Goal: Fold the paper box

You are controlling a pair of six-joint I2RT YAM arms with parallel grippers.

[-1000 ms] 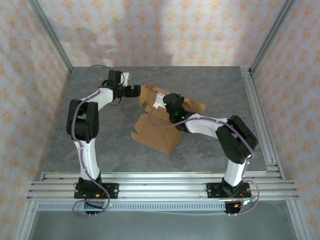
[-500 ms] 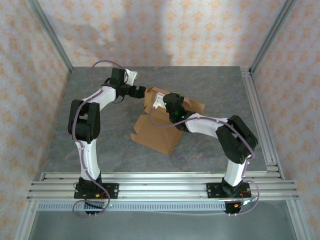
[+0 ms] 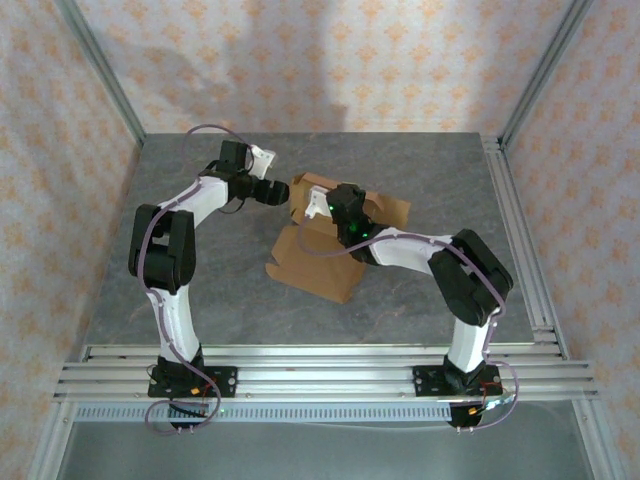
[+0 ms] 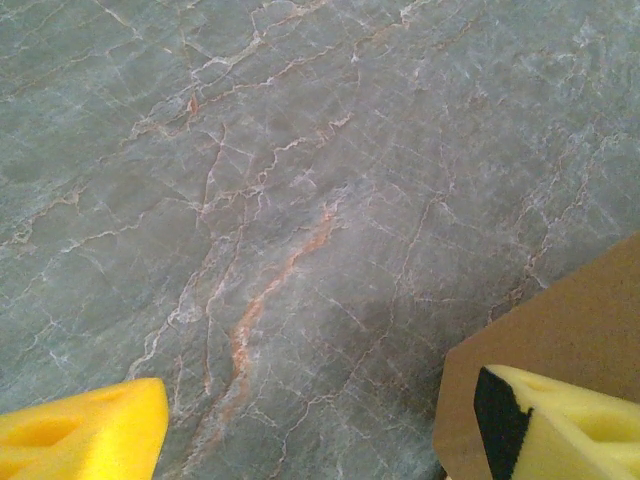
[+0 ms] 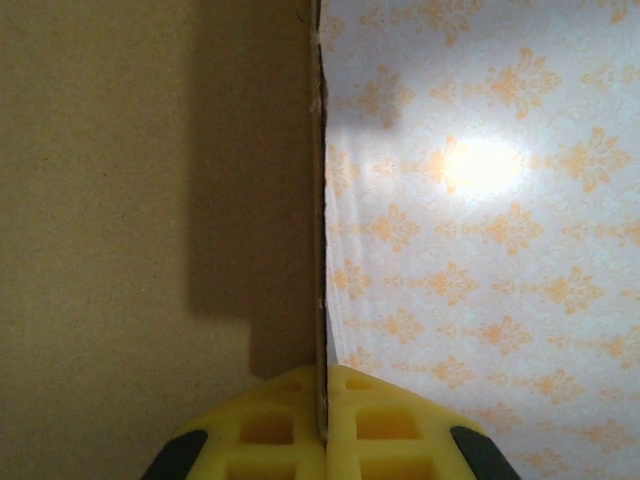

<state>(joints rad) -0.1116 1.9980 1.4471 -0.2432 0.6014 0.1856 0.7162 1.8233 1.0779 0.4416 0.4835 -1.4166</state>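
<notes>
Grey veined stone desk (image 3: 210, 290), with patterned wallpaper (image 3: 330, 60) on the walls around it.

Left arm (image 3: 165, 250) reaches up and across to the far-left side of the paper box (image 3: 320, 265). Left tool (image 4: 320, 430) is released. In the left wrist view its two yellow foam fingers (image 4: 85, 430) stand wide apart with bare desk between them. The right-hand finger sits in front of a brown cardboard corner, right at its edge. Can't tell whether it touches.

Paper box is plain brown cardboard, mid-desk between the two tools, slightly toward the far side. It is partly formed:
- The near portion lies flat on the desk, with a notched left edge.
- The far portion has a panel stood up just beside the left tool.
- Another flap spreads out to the right, behind the right wrist.

Right tool (image 5: 323, 425) is clenched on the paper box. In the right wrist view a thin cardboard edge runs straight up from the seam between the yellow pads (image 5: 270, 430), which press together on it. The cardboard face is left of that edge and wallpaper is right of it.

Right arm (image 3: 470, 280) comes in from the right with its elbow bent and its wrist over the middle of the box. Green lights (image 3: 352, 234) are lit on the wrist.
</notes>
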